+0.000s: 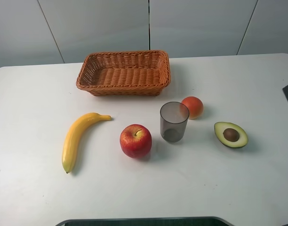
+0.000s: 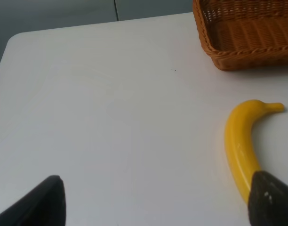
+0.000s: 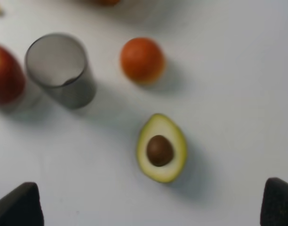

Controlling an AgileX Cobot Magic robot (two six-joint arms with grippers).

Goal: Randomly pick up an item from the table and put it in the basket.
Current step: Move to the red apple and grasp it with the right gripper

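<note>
Apple (image 1: 135, 140): upright on the counter (image 1: 36, 188), stem up, near the middle, nothing touching it. Grey cup (image 1: 174, 121) just beside it on the right. Banana (image 1: 78, 139) lies apart to its left. Small orange fruit (image 1: 193, 107) behind the cup. Avocado half (image 1: 231, 134) further right, cut face up. Basket (image 1: 124, 73) well behind the apple. Left gripper (image 2: 156, 205): spread wide, above the counter by the banana. Right gripper (image 3: 148, 205): spread wide, above the avocado half.
</note>
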